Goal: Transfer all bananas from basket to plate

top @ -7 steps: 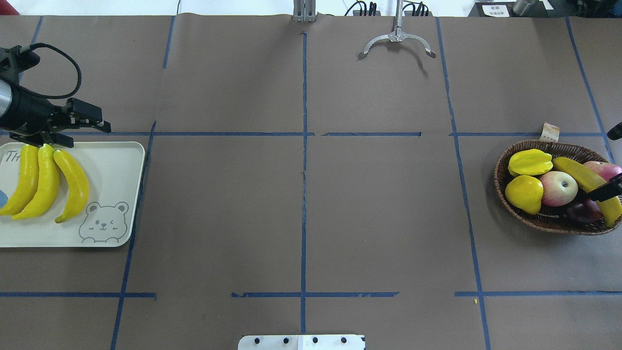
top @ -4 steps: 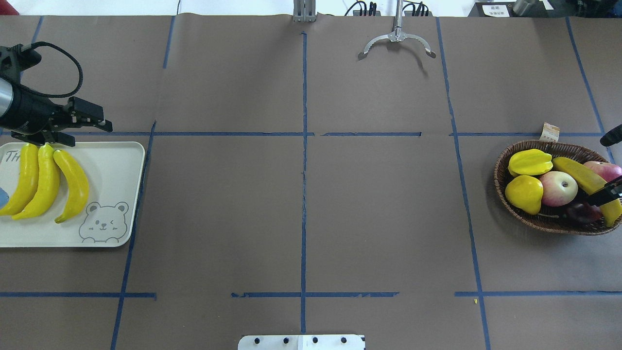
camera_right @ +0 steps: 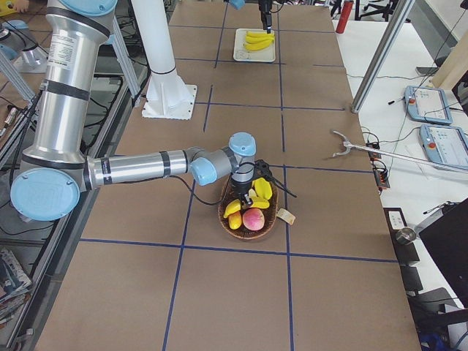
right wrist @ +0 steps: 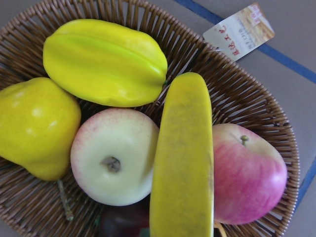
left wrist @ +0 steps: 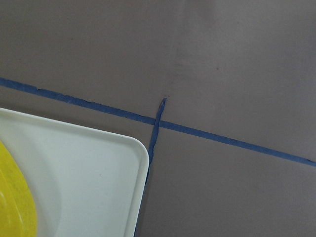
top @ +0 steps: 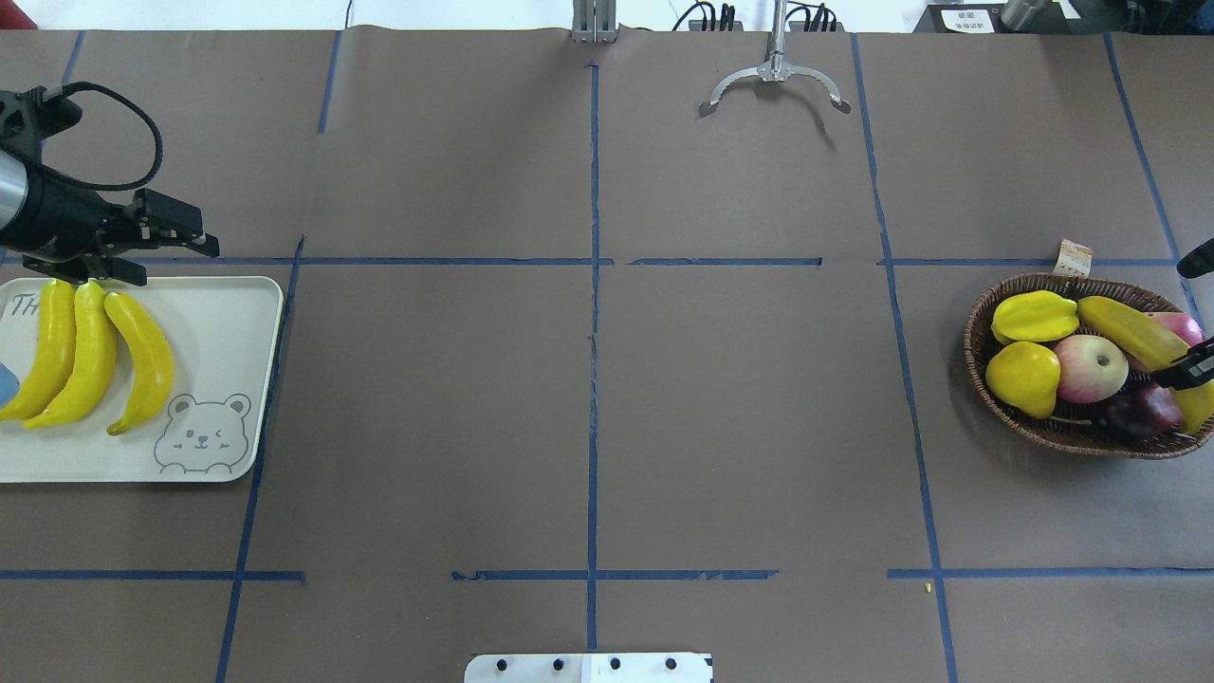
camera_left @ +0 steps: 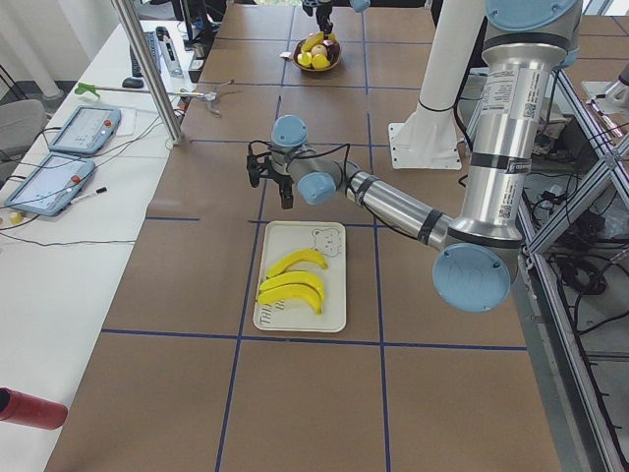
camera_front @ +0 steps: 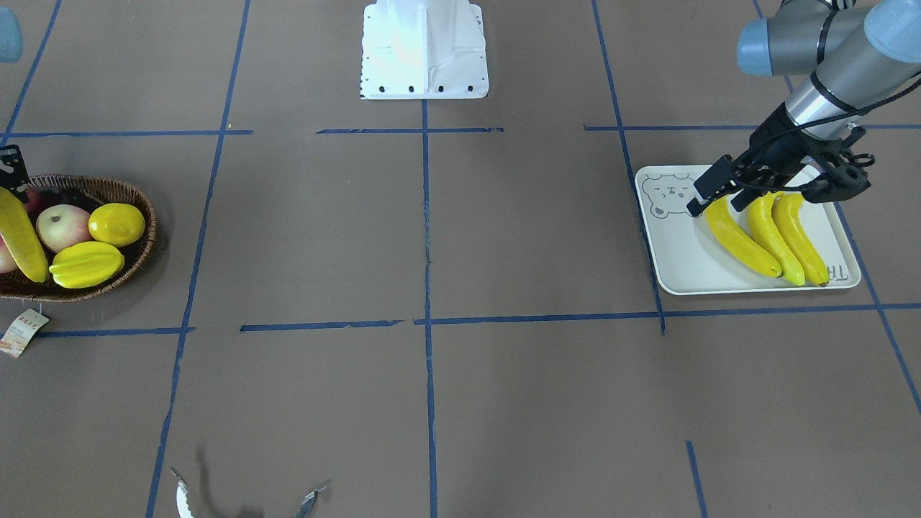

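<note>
Reached banana [top: 1124, 330] in basket [top: 972, 346] with right gripper [top: 1176, 372] jaws at its near end, gripped or not, cannot tell; judged light, stiff, slippery. Held left gripper [top: 171, 264] jaws spread.

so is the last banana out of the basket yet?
No, in the basket: the last banana lies across the apples inside the rim, the right gripper at it; gripped or not, cannot tell.

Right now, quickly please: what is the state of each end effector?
Left end effector: open, holding nothing.
Right end effector: at the banana in the basket; gripping it or not, cannot tell.
</note>
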`<state>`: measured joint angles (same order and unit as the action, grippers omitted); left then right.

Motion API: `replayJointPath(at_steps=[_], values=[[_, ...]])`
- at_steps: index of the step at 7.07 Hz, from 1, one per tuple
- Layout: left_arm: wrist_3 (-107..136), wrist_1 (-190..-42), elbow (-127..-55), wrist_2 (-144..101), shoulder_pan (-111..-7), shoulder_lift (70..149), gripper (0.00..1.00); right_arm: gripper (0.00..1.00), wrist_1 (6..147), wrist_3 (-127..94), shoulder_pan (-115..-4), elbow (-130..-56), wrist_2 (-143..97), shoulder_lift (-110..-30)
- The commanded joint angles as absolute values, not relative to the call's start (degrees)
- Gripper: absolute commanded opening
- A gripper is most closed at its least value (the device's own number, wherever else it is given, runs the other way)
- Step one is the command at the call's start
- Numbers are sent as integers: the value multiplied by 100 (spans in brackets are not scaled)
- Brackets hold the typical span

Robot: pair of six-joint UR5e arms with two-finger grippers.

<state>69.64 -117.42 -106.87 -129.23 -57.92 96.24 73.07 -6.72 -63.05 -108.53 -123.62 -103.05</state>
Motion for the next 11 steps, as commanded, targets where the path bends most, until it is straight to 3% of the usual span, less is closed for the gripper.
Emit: replayJointPath(at_steps=[1, 3, 5, 7, 9, 11], values=[[6961, -11742, -10617, -12920, -5792, 9685, 100, 0, 7565, -241, -7079, -11283, -12793, -10406], [6961, -11733, -10626, -12920, -5792, 9686, 100, 1, 7770, -235, -7576, -11548, -13565, -10275], [6987, -11742, -10661, -12937, -5792, 9869, 100, 1, 7717, -2319, -7498, -11523, -14176, -9208], [7579, -11777, -10627, -12981, -5757, 10254, 100, 1, 7699, -3582, -6561, -11505, -14081, -8214], [9125, -11830, -10661, -12598, -5057, 11097, 100, 2, 7656, -5432, -5613, -11540, -13399, -7142], [10059, -12126, -10714, -12525, -4843, 11451, 100, 2, 6756, -6683, -4593, -11567, -12284, -6987]])
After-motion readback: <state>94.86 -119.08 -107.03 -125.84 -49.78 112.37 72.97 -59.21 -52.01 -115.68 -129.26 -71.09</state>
